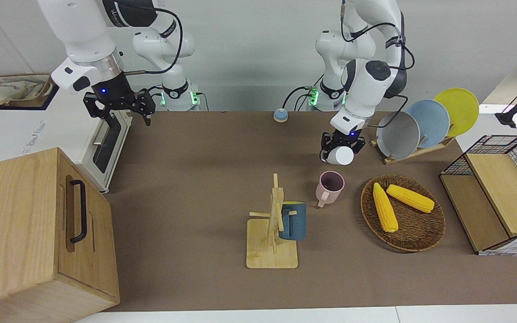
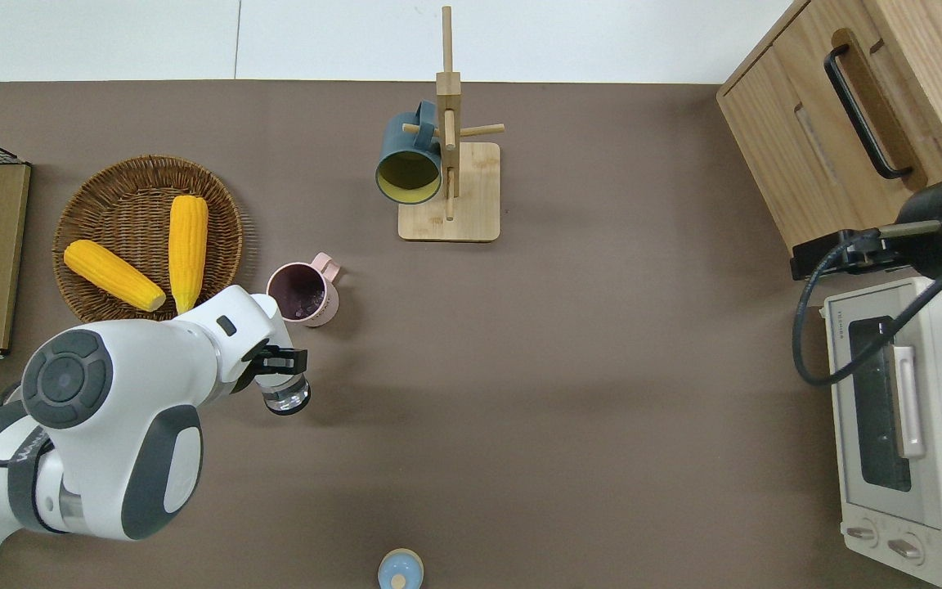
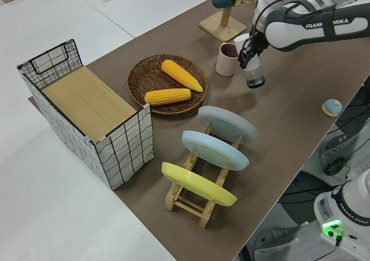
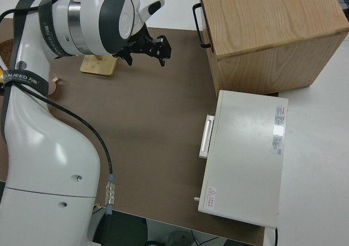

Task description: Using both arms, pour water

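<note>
My left gripper [image 1: 342, 146] [image 2: 279, 372] [image 3: 250, 55] is shut on a white container with a clear end [image 1: 343, 155] [image 2: 286, 398] [image 3: 253, 77] and holds it in the air. In the overhead view the container is over the table just nearer to the robots than a pink mug [image 1: 330, 187] [image 2: 303, 293] [image 3: 227, 59]. The container hangs roughly upright in the left side view. Any water inside it is hidden from me. The mug stands upright on the brown table, apart from the container. My right arm is parked, its gripper [image 1: 121, 108] [image 4: 146, 48] open and holding nothing.
A wooden mug tree [image 1: 273, 242] carries a blue mug [image 1: 293, 220]. A wicker basket [image 1: 420, 233] holds two corn cobs. A rack of three plates [image 1: 424, 123], a wire crate [image 1: 510, 193], a wooden cabinet [image 1: 25, 233], a white oven [image 2: 896, 425] and a small blue knob [image 1: 280, 115] line the edges.
</note>
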